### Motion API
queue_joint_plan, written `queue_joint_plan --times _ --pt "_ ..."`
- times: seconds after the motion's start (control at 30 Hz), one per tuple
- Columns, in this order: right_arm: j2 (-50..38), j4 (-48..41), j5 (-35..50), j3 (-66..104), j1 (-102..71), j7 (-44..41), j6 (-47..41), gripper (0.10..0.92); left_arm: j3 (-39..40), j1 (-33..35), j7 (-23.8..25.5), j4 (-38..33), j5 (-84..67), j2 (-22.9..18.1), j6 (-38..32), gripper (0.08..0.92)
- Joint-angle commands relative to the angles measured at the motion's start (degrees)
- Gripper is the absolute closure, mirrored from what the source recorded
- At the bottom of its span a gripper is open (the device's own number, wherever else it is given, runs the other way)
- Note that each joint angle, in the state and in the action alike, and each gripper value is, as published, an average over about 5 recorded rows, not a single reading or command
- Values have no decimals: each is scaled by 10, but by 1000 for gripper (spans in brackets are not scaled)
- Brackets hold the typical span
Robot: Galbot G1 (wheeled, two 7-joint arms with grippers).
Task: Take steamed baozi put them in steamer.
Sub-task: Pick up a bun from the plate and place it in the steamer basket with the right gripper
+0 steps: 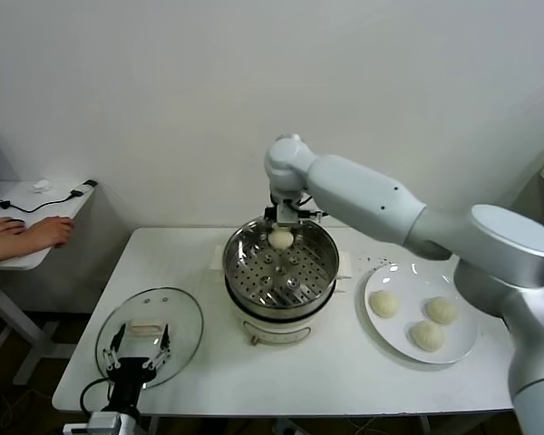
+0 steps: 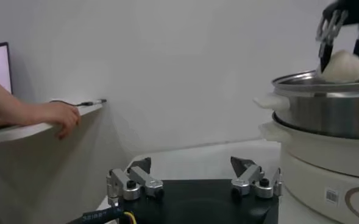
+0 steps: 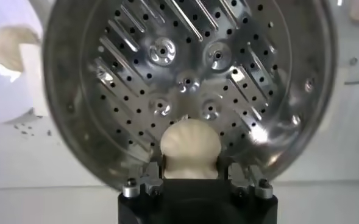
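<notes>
— Largest items first?
— Table (image 1: 190, 263); steamer (image 1: 281, 272) at its centre; glass lid (image 1: 150, 335) under the idle, open left gripper (image 1: 138, 355); plate (image 1: 381, 326) holding three baozi (image 1: 428, 335).
— Fourth baozi (image 1: 281, 239)?
— Pinched in the right gripper (image 1: 283, 228), above the steamer basket.

A round clear glass lid (image 1: 150, 331) with a white handle lies flat on the white rectangular worktop (image 1: 344, 372), near its left front corner. A flat round white plate (image 1: 461, 349) sits toward the right side. A smaller white side desk (image 1: 23, 204) beyond the left edge carries a black cable (image 1: 62, 197).
</notes>
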Motion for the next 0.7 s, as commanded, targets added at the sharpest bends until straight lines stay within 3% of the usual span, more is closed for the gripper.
queue_joint_plan --times 0.03,0.23,0.57,0.7 --pt "25 -46 -85 27 -51 19 27 451 3 -1 0 1 1 -4 2 177" --pt "25 -47 -78 30 -54 22 16 441 5 -2 -1 2 2 -4 3 177" --pt "5 -20 -19 20 -4 -5 22 223 5 1 -1 -4 2 -3 4 177" --pt "-26 12 46 16 33 -22 11 204 4 3 -2 -7 1 -2 5 177"
